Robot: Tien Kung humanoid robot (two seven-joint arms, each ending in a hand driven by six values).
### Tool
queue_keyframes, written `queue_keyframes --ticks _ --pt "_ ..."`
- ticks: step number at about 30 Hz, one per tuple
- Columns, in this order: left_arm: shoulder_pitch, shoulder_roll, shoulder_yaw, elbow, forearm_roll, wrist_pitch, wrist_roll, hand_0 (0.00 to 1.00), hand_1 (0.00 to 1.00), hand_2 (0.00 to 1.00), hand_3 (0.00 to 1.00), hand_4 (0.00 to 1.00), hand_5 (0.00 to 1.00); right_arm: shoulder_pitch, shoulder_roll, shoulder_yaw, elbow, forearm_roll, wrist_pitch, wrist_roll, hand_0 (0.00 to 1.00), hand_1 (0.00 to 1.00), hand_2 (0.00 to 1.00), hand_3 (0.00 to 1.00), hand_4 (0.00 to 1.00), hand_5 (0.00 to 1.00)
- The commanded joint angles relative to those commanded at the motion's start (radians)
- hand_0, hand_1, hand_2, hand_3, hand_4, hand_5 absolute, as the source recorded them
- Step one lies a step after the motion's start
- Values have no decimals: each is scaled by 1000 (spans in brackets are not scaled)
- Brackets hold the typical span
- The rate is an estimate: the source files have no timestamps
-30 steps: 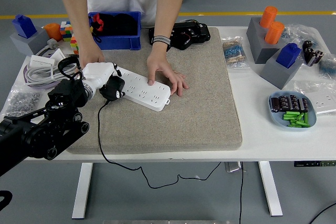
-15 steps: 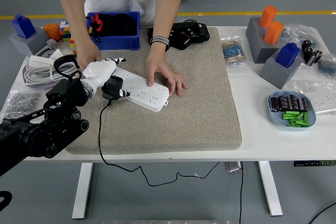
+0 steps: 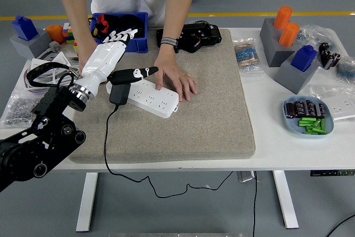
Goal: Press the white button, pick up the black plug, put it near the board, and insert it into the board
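The white table carries a grey mat across its middle. A person stands at the far side; one hand of the person lies flat on the mat just behind the right end of the white power board, which sits on the mat's left part. The robot's left hand is raised above the board's left end, fingers spread and extended, gripping nothing. The black plug sits on the board's left end, just below that hand, its cable trailing off the table's near edge.
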Motion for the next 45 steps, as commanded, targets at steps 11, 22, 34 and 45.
queue_keyframes --ticks 11,22,34,45 --pt "121 54 2 51 32 -68 -16 968 966 885 884 927 788 0 0 6 1 -2 0 0 711 673 668 616 662 372" --pt "117 51 19 95 55 -91 6 969 965 885 877 919 775 4 -2 1 1 0 -1 0 711 673 668 616 662 372" --pt "91 43 37 128 67 -106 24 969 963 883 873 892 745 6 -5 -9 1 2 0 0 711 674 668 616 662 373" --pt "51 25 70 157 56 -112 27 963 957 878 859 879 762 8 -9 -16 1 4 0 -1 711 674 667 615 661 373"
